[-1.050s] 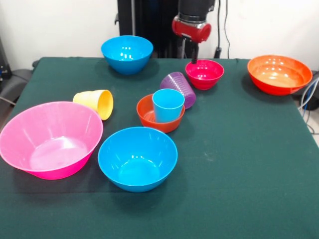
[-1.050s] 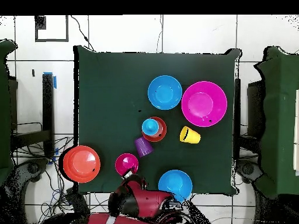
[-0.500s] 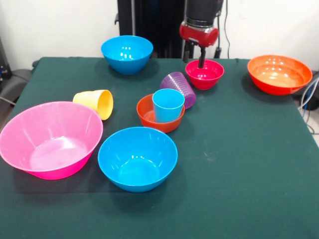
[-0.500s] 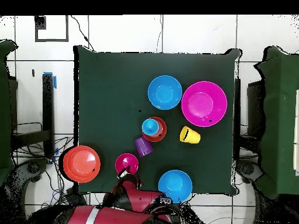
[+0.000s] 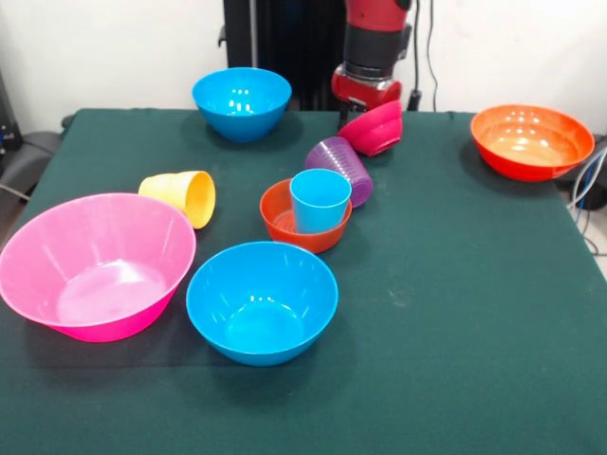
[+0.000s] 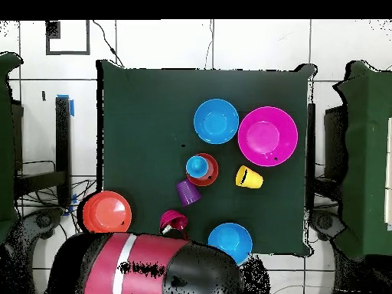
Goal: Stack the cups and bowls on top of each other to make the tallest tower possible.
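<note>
green cloth table (image 5: 474, 313): gripper (image 5: 364, 106) touches tilted small glossy magenta plastic bowl (image 5: 376, 129) by its rim, low over the table; light blue plastic cup (image 5: 320, 200) in orange-red bowl (image 5: 281, 220) lies nearer the camera, leftward.

Magenta bowl (image 5: 374, 129), ribbed purple cup (image 5: 340, 167), dark green table (image 5: 455, 313).

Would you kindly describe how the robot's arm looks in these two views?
In the front view the arm is a glossy red cylinder with a dark band across it and a rounded red collar at the bottom. From overhead it is a bulky red body with a white stripe and a large black rounded end. The claw shows only as a small dark tip.
</note>
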